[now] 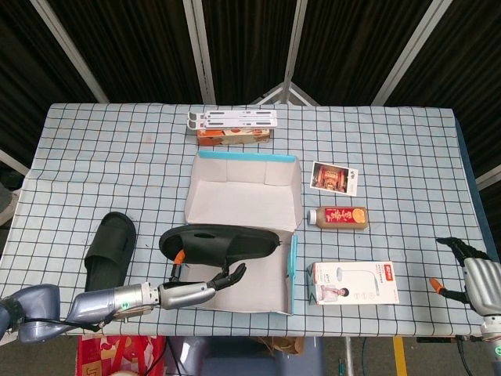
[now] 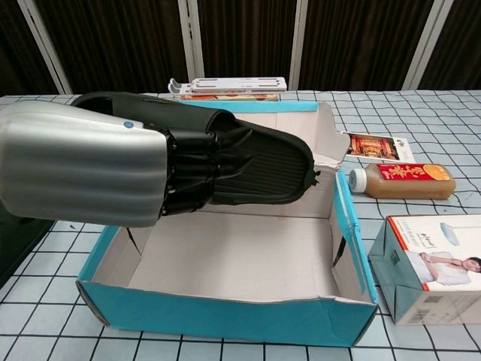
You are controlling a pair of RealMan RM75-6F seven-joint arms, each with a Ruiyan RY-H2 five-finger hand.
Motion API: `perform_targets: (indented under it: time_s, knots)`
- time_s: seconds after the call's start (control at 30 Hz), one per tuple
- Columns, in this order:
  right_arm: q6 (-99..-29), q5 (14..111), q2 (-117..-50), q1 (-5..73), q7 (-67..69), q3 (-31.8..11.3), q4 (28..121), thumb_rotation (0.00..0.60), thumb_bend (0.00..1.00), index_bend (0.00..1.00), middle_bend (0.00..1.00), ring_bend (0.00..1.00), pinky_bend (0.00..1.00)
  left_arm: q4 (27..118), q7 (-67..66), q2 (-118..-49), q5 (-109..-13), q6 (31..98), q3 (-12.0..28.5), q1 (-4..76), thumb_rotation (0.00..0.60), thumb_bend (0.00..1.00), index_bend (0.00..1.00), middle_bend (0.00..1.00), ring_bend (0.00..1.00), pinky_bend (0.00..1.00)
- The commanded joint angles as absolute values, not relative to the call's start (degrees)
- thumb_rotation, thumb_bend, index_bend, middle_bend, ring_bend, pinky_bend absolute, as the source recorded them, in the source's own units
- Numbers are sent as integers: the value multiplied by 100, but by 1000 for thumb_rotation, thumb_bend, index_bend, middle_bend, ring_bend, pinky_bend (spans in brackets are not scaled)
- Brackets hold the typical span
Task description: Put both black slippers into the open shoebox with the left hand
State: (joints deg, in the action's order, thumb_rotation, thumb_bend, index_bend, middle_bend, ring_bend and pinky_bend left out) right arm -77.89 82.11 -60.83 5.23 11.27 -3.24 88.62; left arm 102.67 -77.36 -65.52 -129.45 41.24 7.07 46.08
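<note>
Second black slipper is lying on the table at the left, well apart from the shoebox. Left hand is gripping the other black slipper, holding it sideways above the open box, footbed facing the chest camera. Far side: white stand on an orange box. Right of the box: card, bottle, lamp carton. Right hand is idling at the near right edge, fingers spread, holding nothing.

No legible text anywhere. Red label on bottle and print on white carton too small to read.
</note>
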Motion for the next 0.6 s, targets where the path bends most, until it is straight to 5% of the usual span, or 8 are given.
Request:
perform_targets:
  time_s: [0.03, 0.6]
  knots:
    - [-7782, 8195, -6079, 521, 1128, -327, 8864, 600, 234, 259, 252, 295, 323, 10136, -7524, -6606, -13056, 4164, 654, 4739, 600, 559, 542, 514, 93, 124]
    - [-7722, 8155, -6048, 522, 1177, -326, 8875, 600, 233, 259, 252, 295, 323, 9368, -7018, -7110, -13302, 4109, 615, 5275, 600, 578, 554, 517, 93, 124]
